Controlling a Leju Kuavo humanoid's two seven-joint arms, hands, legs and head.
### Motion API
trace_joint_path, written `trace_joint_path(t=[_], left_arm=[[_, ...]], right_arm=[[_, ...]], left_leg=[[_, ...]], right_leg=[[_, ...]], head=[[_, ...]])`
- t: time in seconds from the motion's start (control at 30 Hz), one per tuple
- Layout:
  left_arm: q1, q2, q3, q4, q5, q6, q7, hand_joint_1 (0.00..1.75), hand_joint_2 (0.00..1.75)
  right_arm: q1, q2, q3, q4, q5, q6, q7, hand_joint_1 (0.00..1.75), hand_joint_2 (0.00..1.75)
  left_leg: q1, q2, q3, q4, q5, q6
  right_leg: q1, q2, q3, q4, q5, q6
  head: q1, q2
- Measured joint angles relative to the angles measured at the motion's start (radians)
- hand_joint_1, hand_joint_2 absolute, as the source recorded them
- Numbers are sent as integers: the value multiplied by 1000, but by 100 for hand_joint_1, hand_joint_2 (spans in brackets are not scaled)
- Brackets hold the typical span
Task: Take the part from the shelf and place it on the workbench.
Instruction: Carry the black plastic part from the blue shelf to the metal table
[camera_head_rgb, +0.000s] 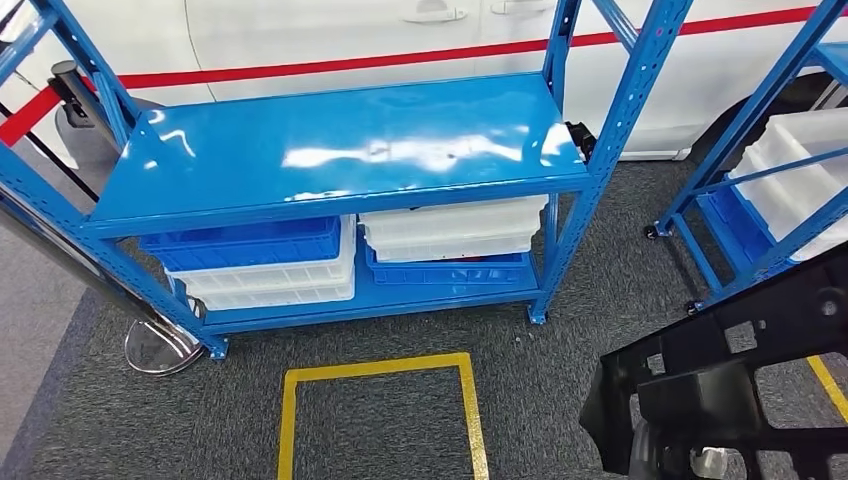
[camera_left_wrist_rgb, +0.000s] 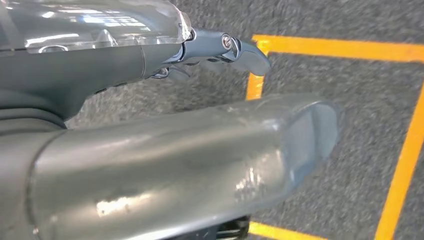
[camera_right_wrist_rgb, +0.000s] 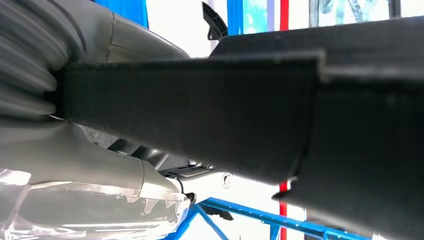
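The part (camera_head_rgb: 730, 385) is a large black plastic frame with square cut-outs, at the lower right of the head view. In the right wrist view it is a broad black bar (camera_right_wrist_rgb: 210, 115) lying across my right hand (camera_right_wrist_rgb: 90, 150), with the thumb on one side of it and the fingers on the other. My left hand (camera_left_wrist_rgb: 175, 150) hangs over the grey carpet with its thick thumb and darker fingers (camera_left_wrist_rgb: 235, 50) apart and nothing between them. The blue shelf rack (camera_head_rgb: 340, 150) stands ahead, beyond the part.
Blue and white bins (camera_head_rgb: 290, 265) are stacked on the rack's lower level. A second blue rack with white bins (camera_head_rgb: 800, 170) stands to the right, close behind the part. A yellow taped square (camera_head_rgb: 290, 420) marks the carpet. A chrome stanchion base (camera_head_rgb: 155, 345) is at the left, with a white car (camera_head_rgb: 300, 30) behind.
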Motion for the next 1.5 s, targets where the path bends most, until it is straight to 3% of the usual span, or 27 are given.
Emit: trace_joint_path(t=[0.03, 0.1, 0.17, 0.23, 0.3, 0.37, 0.4, 0.5, 0.53, 0.6, 0.67, 0.73, 0.77, 0.83, 0.87, 0.93, 0.97, 1.0, 1.07, 1.1, 1.17, 1.23, 1.27, 1.3, 1.37, 1.43, 1.5], left_arm=[[-1, 0, 0, 0, -2, -3, 0, 0, 0], [-1, 0, 1, 0, -7, -7, -1, 0, 0], [-3, 1, 1, -1, -9, -9, -1, 0, 0], [-8, 3, 2, -2, -11, -9, -3, 0, 0], [-11, 4, 2, -3, -14, -9, -4, 0, 0], [-9, 1, 3, -3, -15, -8, -6, 0, 0], [-7, 0, 4, -3, -15, -7, -7, 0, 0], [-6, -2, 8, -3, -16, -5, -8, 0, 0], [-6, -2, 8, -3, -17, -5, -9, 0, 0], [-6, -3, 9, -3, -17, -7, -10, 0, 0], [-6, -4, 9, -3, -18, -8, -10, 0, 0], [-5, -5, 10, -3, -19, -8, -11, 0, 0], [-6, -6, 11, -3, -20, -9, -11, 0, 0], [-9, -6, 13, -3, -21, -9, -12, 0, 0], [-11, -6, 14, -3, -22, -9, -13, 0, 0], [-12, -6, 17, -3, -23, -9, -13, 0, 0], [-10, -6, 18, -3, -24, -9, -13, 0, 0], [-8, -6, 20, -3, -24, -9, -13, 0, 0], [-3, -7, 23, -3, -26, -10, -13, 0, 0], [-2, -7, 24, -3, -26, -10, -13, 0, 0], [-2, -7, 25, -3, -26, -11, -13, 0, 0], [-1, -6, 26, -3, -26, -11, -13, 0, 0], [-1, -5, 26, -3, -26, -11, -13, 0, 0], [-1, -5, 27, -3, -26, -12, -13, 0, 0], [-4, -5, 27, -3, -26, -12, -13, 0, 0], [-6, -6, 27, -3, -26, -13, -13, 0, 0], [-3, -6, 27, -3, -26, -13, -13, 0, 0]], right_arm=[[0, 0, 0, 0, -2, 1, 1, 175, 175], [0, 0, 0, 0, -6, 5, 3, 175, 175], [0, 0, 0, 0, -12, 12, 5, 175, 175], [0, 0, 1, 0, -18, 20, 7, 175, 175], [-1, 0, 2, 0, -22, 28, 9, 175, 175], [0, 0, 3, 0, -25, 33, 10, 175, 175], [1, 0, 3, -1, -25, 35, 11, 175, 175], [2, 0, 3, -1, -26, 35, 12, 175, 175], [2, 0, 3, -1, -26, 35, 13, 175, 175], [2, 0, 4, -1, -26, 35, 14, 175, 175], [3, 0, 6, -2, -26, 35, 16, 175, 175], [1, 0, 11, -5, -26, 35, 17, 175, 175], [1, 0, 13, -7, -26, 36, 17, 175, 175], [3, 0, 17, -11, -25, 36, 17, 175, 175], [5, 0, 18, -13, -25, 36, 18, 175, 175], [6, 1, 22, -16, -25, 36, 19, 175, 175], [6, 1, 25, -17, -25, 36, 19, 175, 175], [5, 2, 29, -17, -25, 36, 19, 175, 175], [6, 3, 33, -17, -25, 36, 20, 175, 175], [7, 3, 34, -17, -25, 36, 20, 175, 175], [7, 3, 34, -17, -25, 36, 20, 175, 175], [7, 3, 36, -17, -25, 36, 20, 175, 175], [7, 3, 38, -17, -25, 36, 20, 175, 175], [7, 3, 40, -17, -25, 36, 20, 175, 175], [10, 3, 43, -17, -25, 35, 20, 175, 175], [12, 3, 44, -17, -24, 35, 20, 175, 175], [11, 3, 49, -17, -23, 35, 19, 175, 175]], left_leg=[[0, 0, -2, 51, -15, 0], [-2, -1, 33, 74, 23, 5], [-7, -3, 129, -29, 70, 21], [-15, -7, 236, -182, 54, 37], [-23, -6, 273, -257, 36, 45], [-19, 3, 263, -270, 54, 54], [-17, 9, 257, -275, 65, 60], [-14, 32, 227, -279, 93, 71], [-14, 40, 215, -277, 101, 71], [-13, 60, 193, -269, 111, 67], [-11, 80, 178, -255, 113, 61], [-14, 98, 168, -237, 111, 51], [-16, 107, 165, -230, 110, 44], [-18, 127, 163, -225, 111, 32], [-15, 118, 161, -220, 106, 25], [-9, 63, 141, -171, 63, 13], [-6, 28, 119, -117, 27, 8], [-5, 9, 92, -48, -10, 6], [-4, -1, 51, 57, -42, 5], [-4, -3, 52, 60, -28, 7], [-4, -20, 102, -44, 45, 16], [-3, -69, 161, -165, 92, 26], [-3, -86, 175, -198, 99, 30], [-4, -92, 179, -208, 96, 32], [-3, -67, 178, -224, 99, 37], [1, -37, 178, -240, 107, 48], [0, -7, 175, -246, 112, 56]], right_leg=[[3, 0, -18, 2, 13, -1], [8, 0, -55, 10, 35, 0], [11, 0, -84, 18, 54, 3], [13, 1, -100, 21, 73, 11], [11, 1, -105, 16, 93, 24], [8, 6, -111, 16, 97, 37], [8, 9, -118, 31, 76, 43], [3, 11, -162, 177, -55, 56], [0, 11, -174, 235, -75, 61], [-5, 7, -162, 275, -46, 69], [-11, -18, -81, 179, 1, 72], [-5, -58, 1, 54, -1, 66], [-1, -69, 19, 19, -11, 58], [3, -54, 14, 5, -17, 40], [2, -42, 10, 3, -13, 31], [-3, -21, 1, -2, -2, 14], [-3, -10, -4, -3, 3, 7], [-2, 2, -9, -2, 6, 4], [1, 30, -15, 0, 11, 2], [2, 44, -16, 2, 13, 2], [3, 72, -17, 6, 14, 4], [3, 97, -22, 11, 16, 11], [2, 110, -27, 13, 19, 18], [0, 122, -32, 13, 24, 25], [-2, 135, -43, 13, 30, 41], [3, 96, -67, 53, 2, 49], [5, 39, -120, 164, -63, 53]], head=[[0, 0], [0, 0], [0, 0], [0, 0], [0, 0], [1, 0], [3, 0], [10, 0], [10, 0], [10, 0], [11, 0], [13, 0], [14, 0], [15, 0], [15, 0], [11, 0], [9, 0], [7, 0], [7, 0], [7, 0], [6, 0], [7, 0], [7, 0], [7, 0], [6, 0], [10, 0], [15, 0]])
